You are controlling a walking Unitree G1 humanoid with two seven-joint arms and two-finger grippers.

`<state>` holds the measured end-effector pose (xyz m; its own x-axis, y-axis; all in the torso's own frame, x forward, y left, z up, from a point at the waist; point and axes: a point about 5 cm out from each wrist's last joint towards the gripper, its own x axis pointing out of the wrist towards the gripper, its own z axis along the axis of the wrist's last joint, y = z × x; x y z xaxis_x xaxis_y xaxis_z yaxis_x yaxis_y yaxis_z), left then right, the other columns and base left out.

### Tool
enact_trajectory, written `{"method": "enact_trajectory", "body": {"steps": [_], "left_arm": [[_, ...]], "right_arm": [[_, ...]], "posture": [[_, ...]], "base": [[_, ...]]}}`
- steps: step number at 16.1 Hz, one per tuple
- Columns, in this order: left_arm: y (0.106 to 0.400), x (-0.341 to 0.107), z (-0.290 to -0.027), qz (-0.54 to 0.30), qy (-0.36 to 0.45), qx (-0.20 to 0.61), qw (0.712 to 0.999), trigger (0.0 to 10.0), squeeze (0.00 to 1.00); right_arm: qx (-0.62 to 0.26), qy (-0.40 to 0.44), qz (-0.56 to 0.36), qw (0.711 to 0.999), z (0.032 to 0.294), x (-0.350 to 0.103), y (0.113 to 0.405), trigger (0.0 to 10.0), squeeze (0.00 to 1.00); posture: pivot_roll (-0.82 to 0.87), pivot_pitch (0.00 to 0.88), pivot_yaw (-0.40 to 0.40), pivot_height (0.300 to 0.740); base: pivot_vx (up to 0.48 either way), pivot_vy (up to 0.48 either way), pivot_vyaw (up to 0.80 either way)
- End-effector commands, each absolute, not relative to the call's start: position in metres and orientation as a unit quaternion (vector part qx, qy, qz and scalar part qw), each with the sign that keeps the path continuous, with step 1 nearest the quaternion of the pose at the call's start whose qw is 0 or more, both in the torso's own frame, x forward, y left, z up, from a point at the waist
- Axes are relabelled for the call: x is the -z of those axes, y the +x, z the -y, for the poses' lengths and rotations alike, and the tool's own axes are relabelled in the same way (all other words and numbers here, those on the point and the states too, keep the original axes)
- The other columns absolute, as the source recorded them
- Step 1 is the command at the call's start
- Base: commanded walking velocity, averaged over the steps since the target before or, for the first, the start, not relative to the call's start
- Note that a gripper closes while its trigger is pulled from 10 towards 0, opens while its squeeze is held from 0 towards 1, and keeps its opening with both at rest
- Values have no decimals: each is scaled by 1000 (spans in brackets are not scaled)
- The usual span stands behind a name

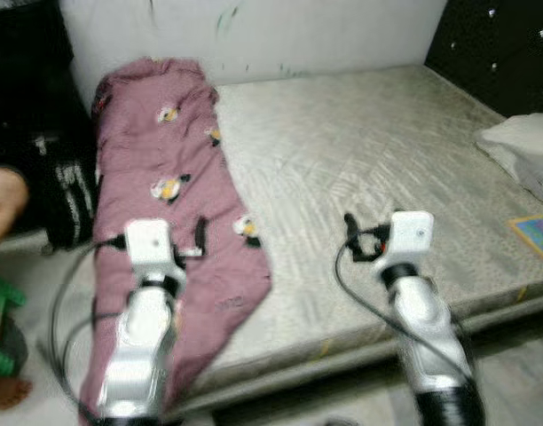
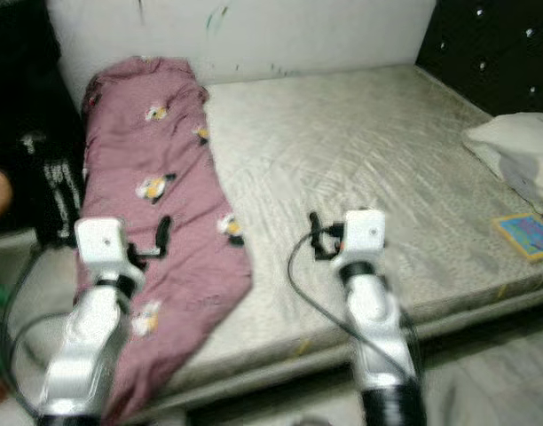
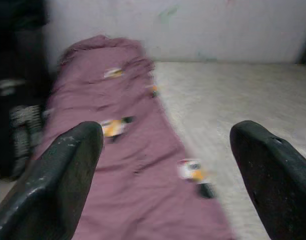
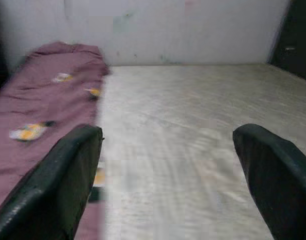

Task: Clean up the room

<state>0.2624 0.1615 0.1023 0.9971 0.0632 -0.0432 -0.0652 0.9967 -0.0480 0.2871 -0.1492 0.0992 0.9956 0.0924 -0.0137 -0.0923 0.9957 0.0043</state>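
Right now both arms are raised over the bed edge, the left gripper [image 3: 165,180] and right gripper [image 4: 168,182] each with their 2 fingers spread wide, holding nothing. The pink blanket [image 1: 165,195] lies rumpled along the mattress [image 1: 369,169] on the robot's left side (its near end hanging over the edge). I'd lower the left gripper onto a thick fold first.

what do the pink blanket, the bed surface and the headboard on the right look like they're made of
The pink blanket looks like soft matte woven or fleece cloth: it creases, drapes over the bed edge and carries printed cartoon figures. The mattress appears to be quilted fabric, grey with a faint sheen and stitched pattern. The headboard seems black padded upholstery with shiny studs, possibly faux leather.
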Motion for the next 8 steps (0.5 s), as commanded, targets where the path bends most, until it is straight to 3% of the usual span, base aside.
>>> {"method": "enact_trajectory", "body": {"steps": [1,2,6,8], "left_arm": [[264,-106,-166,-11,-19,-49,999,10000,0],[264,-107,-167,-7,-12,-56,998,10000,0],[265,-109,-168,-4,-14,-63,998,10000,0],[269,-111,-170,-2,-11,-65,998,10000,0]], "right_arm": [[-55,-6,3,998,148,-104,290,10000,0],[-54,-7,6,999,148,-104,290,10000,0],[-53,-8,4,999,147,-103,290,10000,0],[-54,-7,11,998,145,-107,295,10000,0]], "posture": [[-25,0,-7,740],[-22,0,-10,740],[-15,0,-4,740],[-22,0,5,740]], "base": [[0,0,0],[0,0,0],[0,0,684],[0,0,0]]}}
